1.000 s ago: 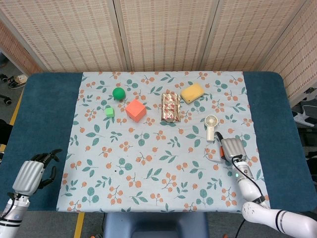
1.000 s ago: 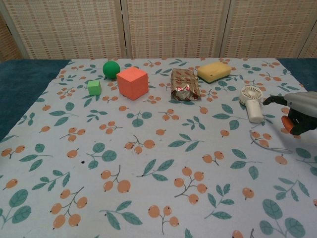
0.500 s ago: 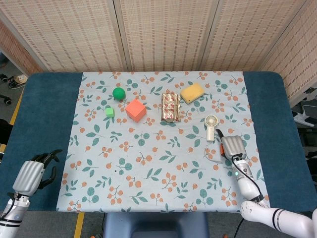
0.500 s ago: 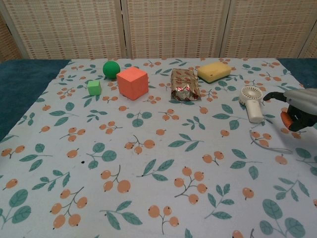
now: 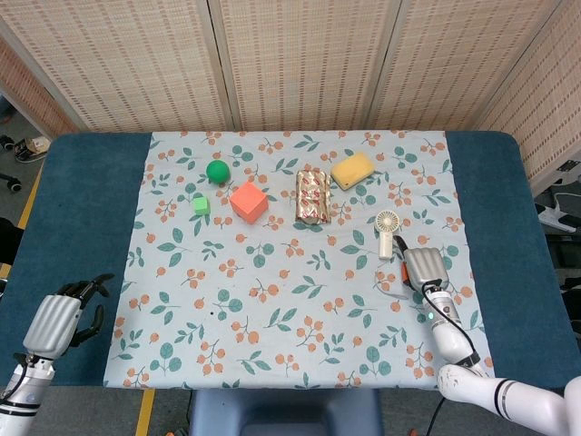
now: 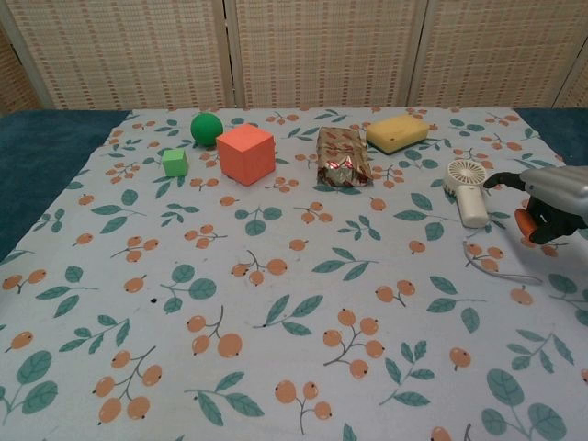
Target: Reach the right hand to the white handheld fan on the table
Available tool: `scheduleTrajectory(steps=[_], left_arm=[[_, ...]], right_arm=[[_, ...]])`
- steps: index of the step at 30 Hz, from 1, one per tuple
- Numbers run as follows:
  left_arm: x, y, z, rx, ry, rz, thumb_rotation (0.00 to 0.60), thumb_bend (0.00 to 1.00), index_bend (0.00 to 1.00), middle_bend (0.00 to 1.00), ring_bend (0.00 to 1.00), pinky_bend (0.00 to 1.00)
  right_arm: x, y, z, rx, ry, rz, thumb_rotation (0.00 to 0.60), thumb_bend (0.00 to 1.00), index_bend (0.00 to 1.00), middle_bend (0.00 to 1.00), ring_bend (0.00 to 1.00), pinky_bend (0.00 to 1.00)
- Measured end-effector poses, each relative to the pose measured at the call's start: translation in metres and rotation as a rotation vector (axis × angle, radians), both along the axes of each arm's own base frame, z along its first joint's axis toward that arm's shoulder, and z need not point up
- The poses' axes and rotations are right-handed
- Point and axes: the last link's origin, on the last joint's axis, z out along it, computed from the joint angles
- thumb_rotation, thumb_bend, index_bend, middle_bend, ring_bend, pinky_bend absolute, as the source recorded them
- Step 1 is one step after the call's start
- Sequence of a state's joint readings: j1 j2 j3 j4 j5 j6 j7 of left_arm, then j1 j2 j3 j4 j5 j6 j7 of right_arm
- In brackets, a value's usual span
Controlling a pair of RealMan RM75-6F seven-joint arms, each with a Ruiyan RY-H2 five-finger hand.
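The white handheld fan lies on the flowered cloth at right of centre, round head away from me and handle toward me; the chest view shows the fan as well. My right hand is just right of the fan's handle, a small gap away and not touching it. In the chest view the right hand has a finger stretched toward the fan and its thumb pointing downward, holding nothing. My left hand hovers at the table's near left edge with fingers spread and empty.
Behind the fan sit a yellow sponge and a shiny wrapped packet. Further left are an orange cube, a small green cube and a green ball. A thin cord lies on the cloth below the right hand.
My right hand has crept forward and slightly left, nearing the fan's handle. The left hand and all objects stay put.
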State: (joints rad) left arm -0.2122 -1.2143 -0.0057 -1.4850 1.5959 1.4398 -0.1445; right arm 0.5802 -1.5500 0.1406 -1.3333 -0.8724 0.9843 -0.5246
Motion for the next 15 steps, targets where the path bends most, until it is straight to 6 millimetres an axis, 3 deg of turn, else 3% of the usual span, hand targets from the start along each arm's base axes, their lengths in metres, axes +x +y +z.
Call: scheduleTrajectory(steps=[15], left_arm=[[-0.0006,-0.0009,-0.0001,-0.002,-0.002,0.003,0.600,0.61,0.19,0.40,0.32,0.37]], right_arm=[[0.0041,-0.0057,-0.0065,0.002,-0.008,0.006,0.600,0.69,0.09,0.87,0.73,0.85]])
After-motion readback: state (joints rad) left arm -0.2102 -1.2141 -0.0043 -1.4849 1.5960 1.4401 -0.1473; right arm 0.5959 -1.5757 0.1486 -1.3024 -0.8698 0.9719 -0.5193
